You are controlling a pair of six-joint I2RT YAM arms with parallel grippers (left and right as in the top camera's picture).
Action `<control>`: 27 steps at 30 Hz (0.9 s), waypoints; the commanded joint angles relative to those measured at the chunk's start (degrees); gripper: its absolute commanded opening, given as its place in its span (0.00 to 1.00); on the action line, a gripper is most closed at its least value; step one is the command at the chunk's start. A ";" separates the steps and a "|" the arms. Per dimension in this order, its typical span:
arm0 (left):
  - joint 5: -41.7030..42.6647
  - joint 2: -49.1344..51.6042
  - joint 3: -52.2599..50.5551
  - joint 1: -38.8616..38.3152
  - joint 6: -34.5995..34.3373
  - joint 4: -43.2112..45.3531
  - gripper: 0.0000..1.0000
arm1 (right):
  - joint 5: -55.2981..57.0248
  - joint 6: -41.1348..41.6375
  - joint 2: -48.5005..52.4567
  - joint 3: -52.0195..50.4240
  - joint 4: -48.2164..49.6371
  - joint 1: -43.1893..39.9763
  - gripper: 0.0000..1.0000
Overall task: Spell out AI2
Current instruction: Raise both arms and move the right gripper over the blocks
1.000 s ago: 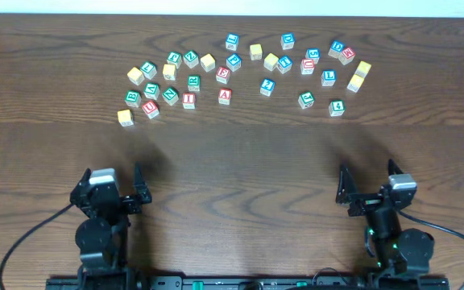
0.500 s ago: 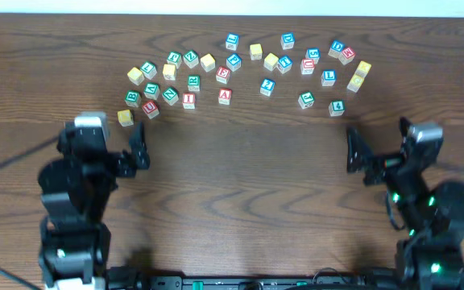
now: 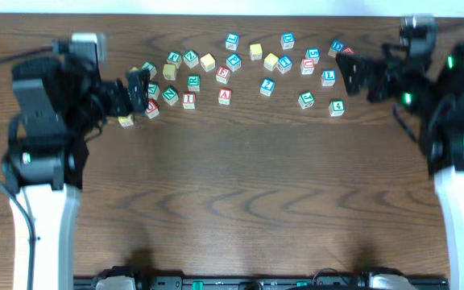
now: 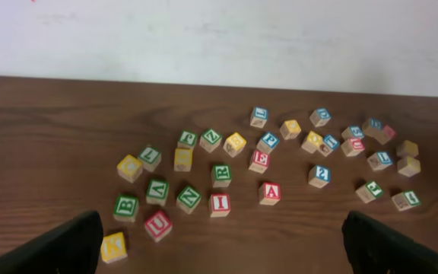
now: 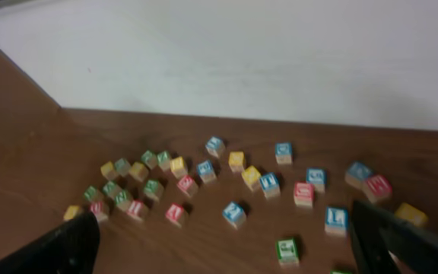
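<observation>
Crowding looked the main hazard: left fingers point(image 4: 67, 243) and right fingers point(image 5: 394, 240) hung spread and empty, while red A point(image 3: 225, 96), I point(image 3: 188, 100) and blue 2 point(image 3: 267, 85) sat on the bench point(image 3: 240, 177) among neighbours easily knocked aside.

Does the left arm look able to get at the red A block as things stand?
Probably yes. The left gripper is open and empty. The red A block stands at the near edge of the scatter, with gaps on every side and nothing in front of it.
</observation>
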 commanded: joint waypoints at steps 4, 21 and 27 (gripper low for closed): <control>1.29 9.33 9.03 -0.72 0.37 0.35 0.99 | -1.42 -2.58 13.16 12.83 -1.57 4.44 0.99; -17.99 25.14 9.57 -5.81 3.45 11.56 0.99 | 17.44 -12.98 28.61 16.44 11.52 22.69 0.99; -18.01 25.70 9.55 -5.81 3.43 10.27 0.99 | 17.59 -12.98 31.95 16.44 10.40 24.59 0.99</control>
